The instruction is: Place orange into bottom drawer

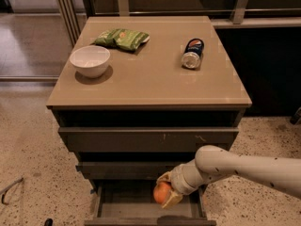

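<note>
The orange (161, 192) is a small round bright-orange fruit held in my gripper (166, 192), whose yellowish fingers are shut around it. My arm reaches in from the lower right. The gripper holds the orange just above the right part of the bottom drawer (127, 206), the lowest of three grey-brown drawers, which is pulled out and open. Its inside looks bare where it shows. The two drawers above it are pushed in.
On the cabinet top (150, 79) stand a white bowl (90, 60) at the left, a green snack bag (122, 38) behind it, and a can (193, 53) lying on its side at the right. Speckled floor surrounds the cabinet; a dark counter stands behind.
</note>
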Controlling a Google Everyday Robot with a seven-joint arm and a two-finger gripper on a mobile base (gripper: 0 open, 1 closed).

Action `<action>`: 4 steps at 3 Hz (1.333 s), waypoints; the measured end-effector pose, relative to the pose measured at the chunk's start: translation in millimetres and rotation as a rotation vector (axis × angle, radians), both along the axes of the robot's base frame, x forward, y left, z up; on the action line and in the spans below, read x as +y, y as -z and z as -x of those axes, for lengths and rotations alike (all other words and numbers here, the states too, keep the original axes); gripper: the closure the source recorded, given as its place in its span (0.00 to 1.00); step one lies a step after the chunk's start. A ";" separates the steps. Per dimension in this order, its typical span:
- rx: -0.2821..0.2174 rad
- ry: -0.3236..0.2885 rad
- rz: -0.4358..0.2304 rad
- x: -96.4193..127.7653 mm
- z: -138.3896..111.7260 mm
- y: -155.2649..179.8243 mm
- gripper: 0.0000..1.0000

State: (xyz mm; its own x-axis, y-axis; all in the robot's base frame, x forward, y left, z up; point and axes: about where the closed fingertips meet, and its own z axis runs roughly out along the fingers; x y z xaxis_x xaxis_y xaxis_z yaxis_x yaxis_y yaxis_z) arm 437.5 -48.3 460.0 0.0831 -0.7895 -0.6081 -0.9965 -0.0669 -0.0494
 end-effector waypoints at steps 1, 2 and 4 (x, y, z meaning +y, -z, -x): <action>0.000 0.000 0.000 0.1 0.1 0.9 1.00; 0.007 0.022 0.017 -4.9 -2.8 44.7 1.00; -0.011 0.111 0.017 -9.5 -9.7 132.4 1.00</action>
State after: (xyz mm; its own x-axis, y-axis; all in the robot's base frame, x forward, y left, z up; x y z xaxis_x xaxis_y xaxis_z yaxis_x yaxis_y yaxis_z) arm 447.2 -57.8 327.7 0.0014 -0.8042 -0.5944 -0.9973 0.0426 -0.0600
